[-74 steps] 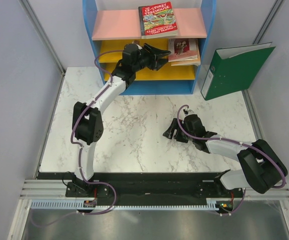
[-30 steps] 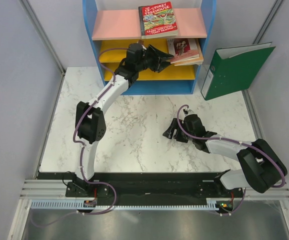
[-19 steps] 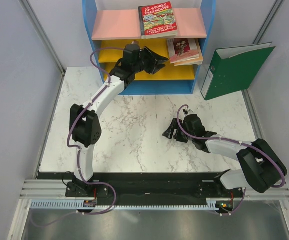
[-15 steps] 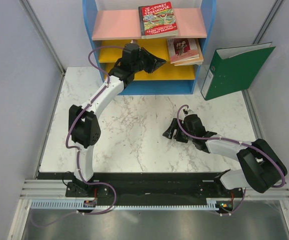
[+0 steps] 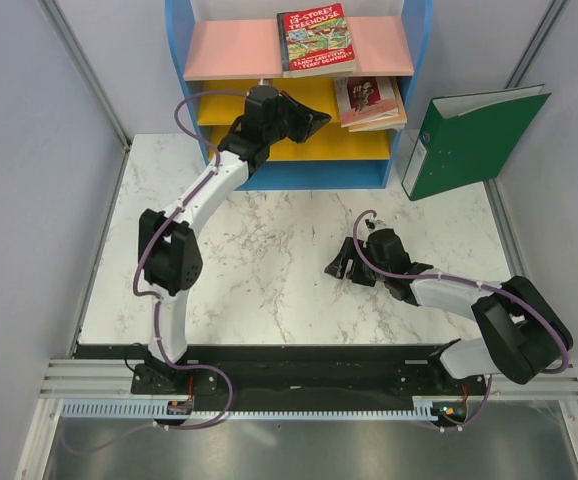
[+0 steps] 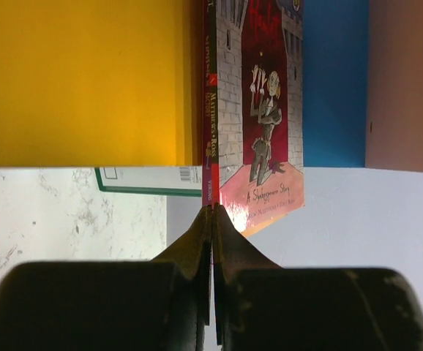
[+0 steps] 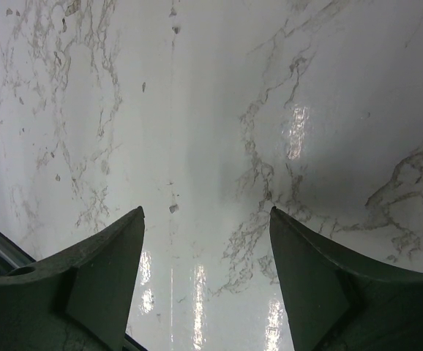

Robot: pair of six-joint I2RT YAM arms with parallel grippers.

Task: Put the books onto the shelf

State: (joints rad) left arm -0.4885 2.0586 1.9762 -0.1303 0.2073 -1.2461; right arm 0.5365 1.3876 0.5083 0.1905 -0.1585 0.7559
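Beside the maroon book on the shelf, your left fingers are together: push its spine squarely inward. Right fingers sit apart.

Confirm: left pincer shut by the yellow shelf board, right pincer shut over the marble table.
Wrong on the right pincer: it is open over the marble table, jaws spread wide, per the right wrist view. The left pincer is shut by the yellow shelf board.
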